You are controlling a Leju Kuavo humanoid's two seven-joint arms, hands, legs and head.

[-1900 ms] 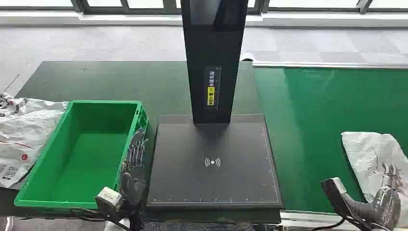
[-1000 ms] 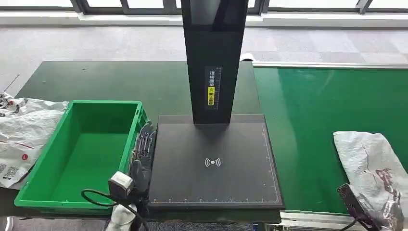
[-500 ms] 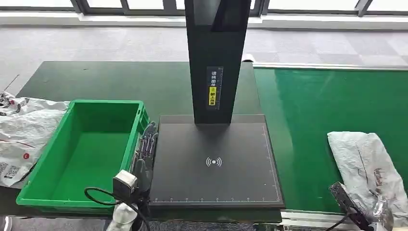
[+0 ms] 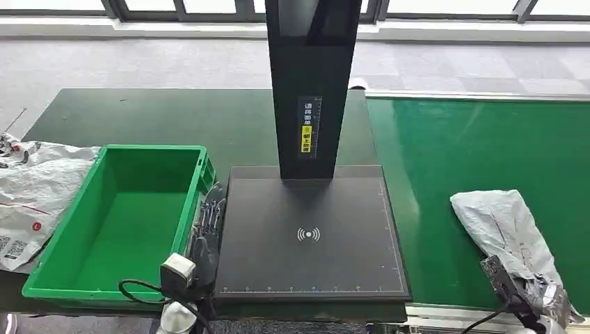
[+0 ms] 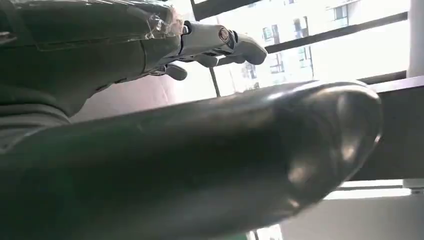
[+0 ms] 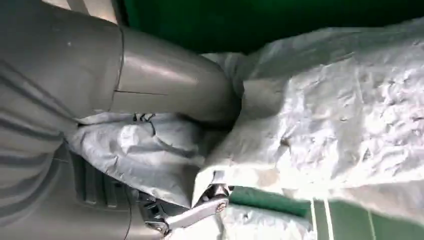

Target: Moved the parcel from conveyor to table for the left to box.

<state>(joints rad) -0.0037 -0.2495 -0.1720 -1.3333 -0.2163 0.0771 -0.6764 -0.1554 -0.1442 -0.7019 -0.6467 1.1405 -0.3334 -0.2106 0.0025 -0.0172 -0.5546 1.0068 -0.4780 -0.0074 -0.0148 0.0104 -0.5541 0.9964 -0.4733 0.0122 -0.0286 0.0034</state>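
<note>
A dark green table [image 4: 160,115] carries a green crate [image 4: 118,216], a black scanner platform [image 4: 309,236] and white bags [image 4: 31,191]; beside it, the green conveyor [image 4: 473,146] bears a grey parcel [image 4: 504,229]

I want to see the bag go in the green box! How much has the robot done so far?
Only the start. The right hand already grips the grey parcel, thumb pressed into the plastic. That parcel lies on the green conveyor, not yet on the black scanner pad. The left hand waits beside the green crate, which has no parcel in it. Carrying over and boxing are both left.
</note>
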